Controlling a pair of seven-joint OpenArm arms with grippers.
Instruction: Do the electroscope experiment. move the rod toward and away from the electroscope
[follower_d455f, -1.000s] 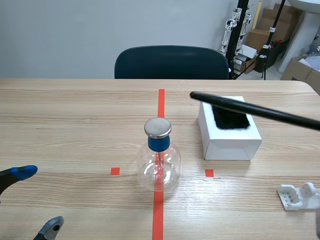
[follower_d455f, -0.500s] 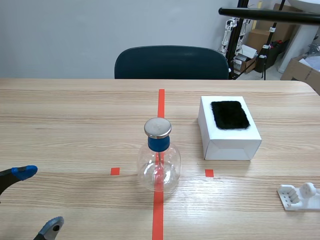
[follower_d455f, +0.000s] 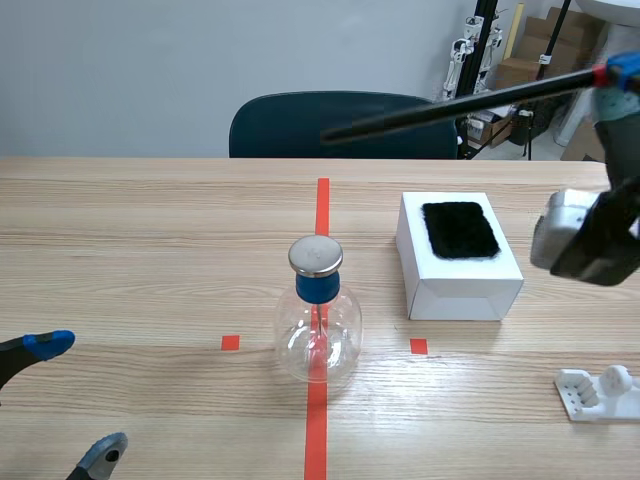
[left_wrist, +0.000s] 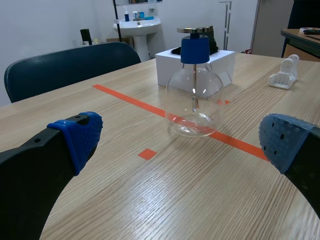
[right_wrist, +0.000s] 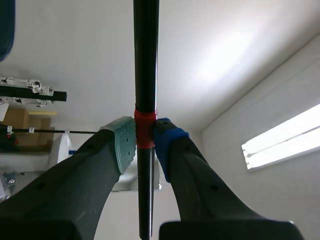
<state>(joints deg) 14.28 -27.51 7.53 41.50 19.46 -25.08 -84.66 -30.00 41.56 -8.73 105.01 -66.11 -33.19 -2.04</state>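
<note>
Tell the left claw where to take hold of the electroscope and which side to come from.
Grip the blue collar at the neck of the electroscope, probably: it is narrow and straight-sided, while the glass bulb below is wide and round. Come in level from the robot's side, where the left claw stands open facing it, keeping under the metal cap.

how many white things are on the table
2: a white box right of the electroscope, and a small white stand nearer the robot at the right. None seems hidden.
</note>
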